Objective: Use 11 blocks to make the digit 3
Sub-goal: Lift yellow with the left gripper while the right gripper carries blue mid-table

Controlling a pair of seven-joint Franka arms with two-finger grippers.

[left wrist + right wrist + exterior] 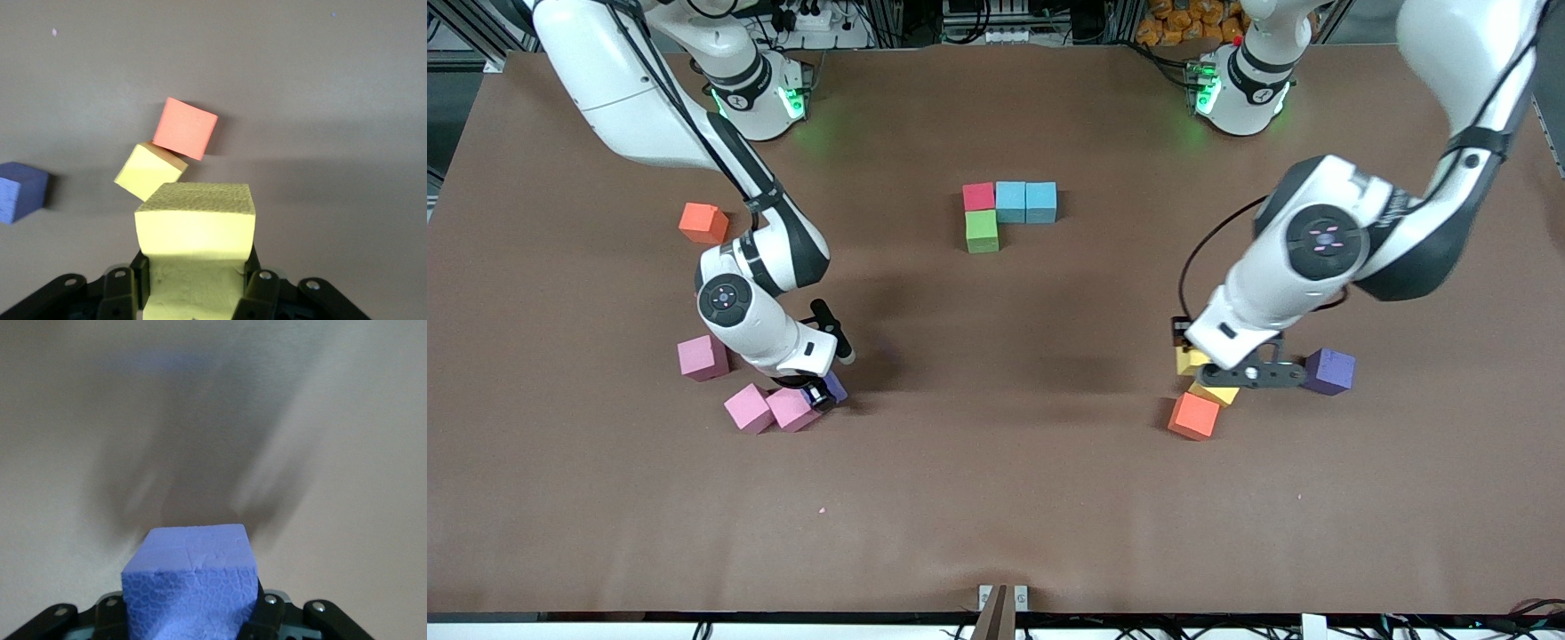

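Toward the right arm's end of the table: an orange block [703, 222] sits alone, and three pink blocks [748, 407] cluster nearer the camera. My right gripper [818, 394] is down among them with its fingers against a purple block [190, 587]; the right wrist view shows the cube seated between the jaws, faces square to them. I judge the grip only just made, so I want a straight lift that clears the pink neighbour touching it.

Mid-table the started figure: red block [978, 196], two cyan blocks [1025, 201] in a row, green block [982, 231] just nearer under the red. That row runs along the table's length.

My left gripper [1249, 373] is clamped on a yellow block [195, 220], above a second yellow [150, 172], tilted, touching another orange cube [185, 128]. A second purple cube [1329, 371] lies beside.
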